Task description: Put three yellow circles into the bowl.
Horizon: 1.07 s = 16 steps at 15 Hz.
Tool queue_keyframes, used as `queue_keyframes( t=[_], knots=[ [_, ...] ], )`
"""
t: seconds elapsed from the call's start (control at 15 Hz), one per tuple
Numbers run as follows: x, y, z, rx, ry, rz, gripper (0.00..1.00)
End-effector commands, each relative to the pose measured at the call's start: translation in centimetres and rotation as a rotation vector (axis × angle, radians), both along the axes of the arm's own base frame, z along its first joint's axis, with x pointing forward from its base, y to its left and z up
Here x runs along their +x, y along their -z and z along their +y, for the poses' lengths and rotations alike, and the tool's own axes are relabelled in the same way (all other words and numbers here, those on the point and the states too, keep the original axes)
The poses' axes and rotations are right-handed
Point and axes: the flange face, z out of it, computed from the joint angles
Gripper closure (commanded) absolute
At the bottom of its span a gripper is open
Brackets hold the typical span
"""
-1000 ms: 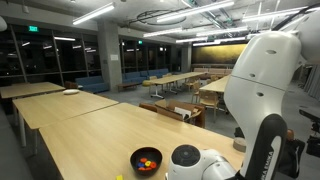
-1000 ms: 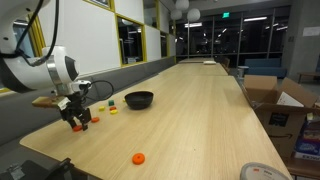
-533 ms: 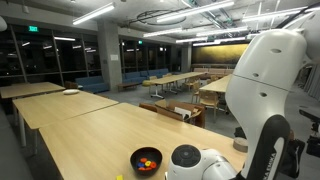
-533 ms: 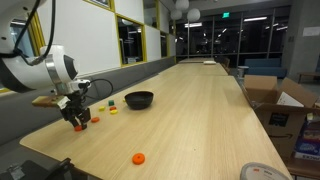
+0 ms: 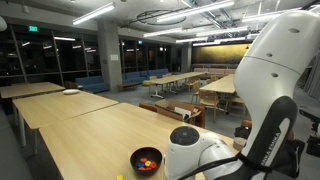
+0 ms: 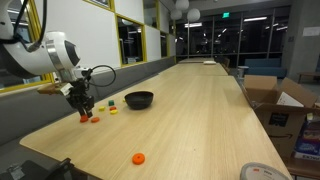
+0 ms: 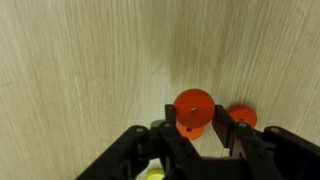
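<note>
In the wrist view my gripper [image 7: 194,112] is shut on a flat orange-red circle [image 7: 193,100], held clear of the wooden table. Two more orange-red circles [image 7: 244,116] lie on the table below it. A bit of a yellow circle [image 7: 152,174] shows at the bottom edge behind the left finger. In an exterior view the gripper [image 6: 84,108] hangs above the table's near corner, a short way from the black bowl [image 6: 139,100]. A yellow circle [image 6: 113,111] lies between them. In an exterior view the bowl [image 5: 146,160] holds red and yellow pieces.
A lone orange piece [image 6: 138,158] lies near the table's front edge. A small green piece [image 6: 113,102] sits beside the bowl. The long wooden table [image 6: 190,110] stretches away behind. Cardboard boxes [image 6: 275,105] stand beside it. My own arm [image 5: 255,110] fills one side of an exterior view.
The jaws have closed on the orange-red circle. The gripper has risen from the table surface with it.
</note>
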Motion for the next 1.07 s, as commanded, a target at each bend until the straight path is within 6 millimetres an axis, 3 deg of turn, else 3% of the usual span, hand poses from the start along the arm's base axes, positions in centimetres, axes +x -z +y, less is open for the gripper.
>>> queue_keyframes(
  t=[0.0,0.53,0.73,1.0],
  knots=[
    [0.6,-4.1,-1.1,0.002,0.035,-0.044,0.74],
    [8.4,-13.0,-7.3,0.074,0.151,-0.209,0.74],
    [11.4,-14.4,-9.4,0.096,0.186,-0.233,0.74],
    [14.4,-14.6,-10.8,0.118,0.208,-0.244,0.74]
  ],
)
